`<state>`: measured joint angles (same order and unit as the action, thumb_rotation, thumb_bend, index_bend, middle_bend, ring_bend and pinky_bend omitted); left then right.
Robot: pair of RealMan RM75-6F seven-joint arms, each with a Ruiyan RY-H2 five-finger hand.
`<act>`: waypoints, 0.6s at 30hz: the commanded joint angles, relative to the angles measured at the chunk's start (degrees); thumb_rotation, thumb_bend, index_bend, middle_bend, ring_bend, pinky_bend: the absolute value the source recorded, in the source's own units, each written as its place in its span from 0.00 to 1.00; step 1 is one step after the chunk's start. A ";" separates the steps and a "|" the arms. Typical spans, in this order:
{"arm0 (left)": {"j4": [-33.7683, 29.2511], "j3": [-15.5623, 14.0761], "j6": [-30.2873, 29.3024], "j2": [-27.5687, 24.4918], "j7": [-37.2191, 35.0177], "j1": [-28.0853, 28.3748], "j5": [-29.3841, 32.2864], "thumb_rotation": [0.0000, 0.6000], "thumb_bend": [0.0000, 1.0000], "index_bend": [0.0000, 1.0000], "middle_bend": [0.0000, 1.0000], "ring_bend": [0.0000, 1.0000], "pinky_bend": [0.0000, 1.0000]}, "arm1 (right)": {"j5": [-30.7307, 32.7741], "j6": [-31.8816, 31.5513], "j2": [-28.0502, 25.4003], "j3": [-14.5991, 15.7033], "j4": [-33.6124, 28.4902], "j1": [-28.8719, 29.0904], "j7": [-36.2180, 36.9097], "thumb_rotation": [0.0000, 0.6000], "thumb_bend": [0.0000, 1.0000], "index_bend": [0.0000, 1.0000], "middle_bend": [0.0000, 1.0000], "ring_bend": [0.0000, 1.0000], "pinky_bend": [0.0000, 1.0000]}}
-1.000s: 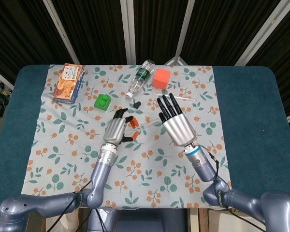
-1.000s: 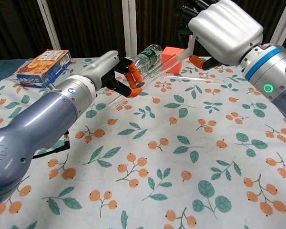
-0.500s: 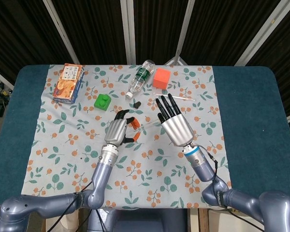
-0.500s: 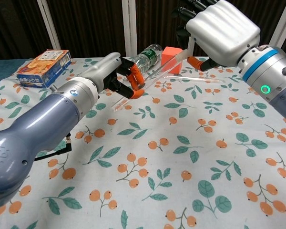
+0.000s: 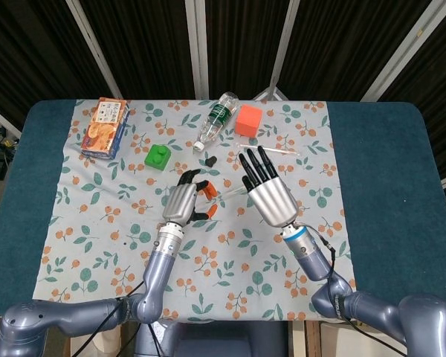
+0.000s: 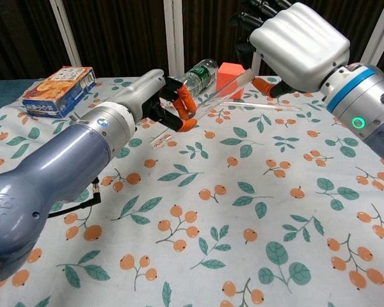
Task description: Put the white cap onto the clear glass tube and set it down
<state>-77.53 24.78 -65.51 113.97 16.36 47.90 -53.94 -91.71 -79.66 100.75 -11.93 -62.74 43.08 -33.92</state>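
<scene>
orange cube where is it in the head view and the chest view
Head view: the orange cube sits near the far edge of the floral cloth, just right of centre, beyond the right hand.
Chest view: the orange cube is at the top centre, partly hidden behind the clear glass tube.
Shared landmark: the plastic bottle lies directly to its left in both views.
</scene>
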 commanded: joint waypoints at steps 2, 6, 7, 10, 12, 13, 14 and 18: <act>-0.14 0.04 0.04 -0.14 0.24 0.08 0.08 1.00 0.68 0.56 0.56 0.09 0.00 | -0.04 -0.02 0.02 0.06 -0.04 -0.02 0.24 1.00 0.46 0.59 0.17 0.00 0.00; -0.23 -0.06 0.15 -0.17 0.41 0.16 0.09 1.00 0.68 0.56 0.57 0.09 0.00 | -0.12 -0.03 -0.01 0.11 -0.19 -0.02 0.36 1.00 0.46 0.59 0.17 0.00 0.00; -0.24 -0.07 0.19 -0.15 0.43 0.21 0.09 1.00 0.68 0.56 0.56 0.09 0.00 | -0.20 -0.04 -0.05 0.13 -0.24 0.01 0.36 1.00 0.46 0.60 0.17 0.00 0.00; -0.30 0.01 0.26 -0.06 0.40 0.36 0.07 1.00 0.68 0.56 0.56 0.09 0.00 | -0.27 0.02 -0.12 0.08 -0.46 0.12 0.41 1.00 0.46 0.60 0.17 0.00 0.00; -0.32 -0.01 0.29 -0.03 0.44 0.42 0.05 1.00 0.68 0.56 0.56 0.09 0.00 | -0.26 0.07 -0.18 0.02 -0.60 0.17 0.36 1.00 0.46 0.59 0.17 0.00 0.00; -0.33 -0.04 0.27 -0.03 0.44 0.43 0.02 1.00 0.68 0.56 0.56 0.09 0.00 | -0.30 0.06 -0.22 0.04 -0.68 0.16 0.31 1.00 0.46 0.59 0.17 0.00 0.00; -0.33 -0.06 0.29 -0.04 0.44 0.44 0.01 1.00 0.68 0.56 0.56 0.09 0.00 | -0.34 0.04 -0.26 0.06 -0.74 0.16 0.27 1.00 0.46 0.59 0.17 0.00 0.00; -0.45 -0.09 0.28 -0.18 0.46 0.41 0.01 1.00 0.68 0.56 0.57 0.09 0.00 | -0.04 0.50 -0.51 0.12 -1.02 0.05 -0.37 1.00 0.46 0.36 0.14 0.00 0.00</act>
<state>-77.98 24.69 -65.22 113.79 16.81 48.31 -53.93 -91.86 -79.32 100.33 -11.86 -63.69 43.17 -34.10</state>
